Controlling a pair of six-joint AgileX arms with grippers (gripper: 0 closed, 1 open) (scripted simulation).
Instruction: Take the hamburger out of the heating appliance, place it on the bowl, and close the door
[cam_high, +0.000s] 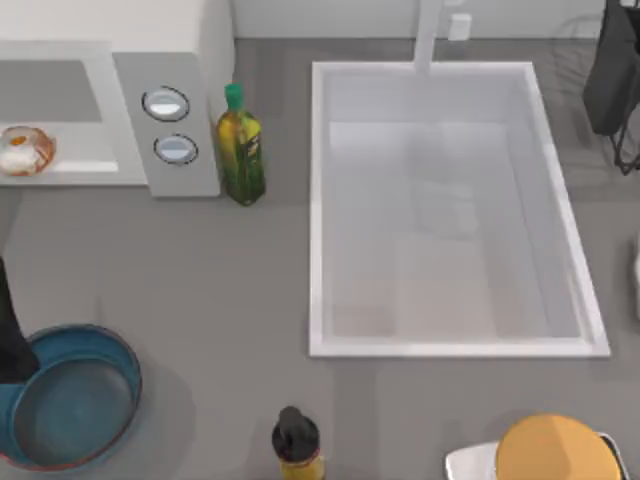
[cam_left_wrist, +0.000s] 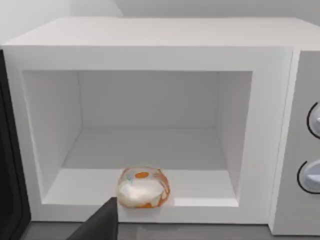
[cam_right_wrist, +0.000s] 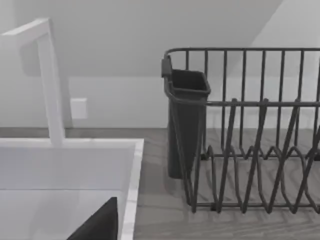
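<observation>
The white microwave (cam_high: 165, 125) stands at the table's back left with its cavity open. The hamburger (cam_left_wrist: 143, 187), a small cream lump with an orange spot, lies on the cavity floor close to the front lip; the top view also has the hamburger (cam_high: 25, 150). The door (cam_left_wrist: 7, 165) is swung open beside the cavity, seen as a dark edge. My left gripper (cam_left_wrist: 100, 225) hovers just in front of and below the hamburger, apart from it. The teal bowl (cam_high: 75, 400) rests at the front left, with my left arm (cam_high: 12, 335) above its rim. My right gripper (cam_right_wrist: 97, 225) hangs by the sink's far right.
A green-capped oil bottle (cam_high: 240, 150) stands right of the microwave. The large white sink (cam_high: 318, 200) with its faucet (cam_high: 428, 35) takes the middle. A dark-capped bottle (cam_high: 296, 445) and an orange disc (cam_high: 555, 450) sit at the front edge. A dark dish rack (cam_right_wrist: 250, 150) is at the back right.
</observation>
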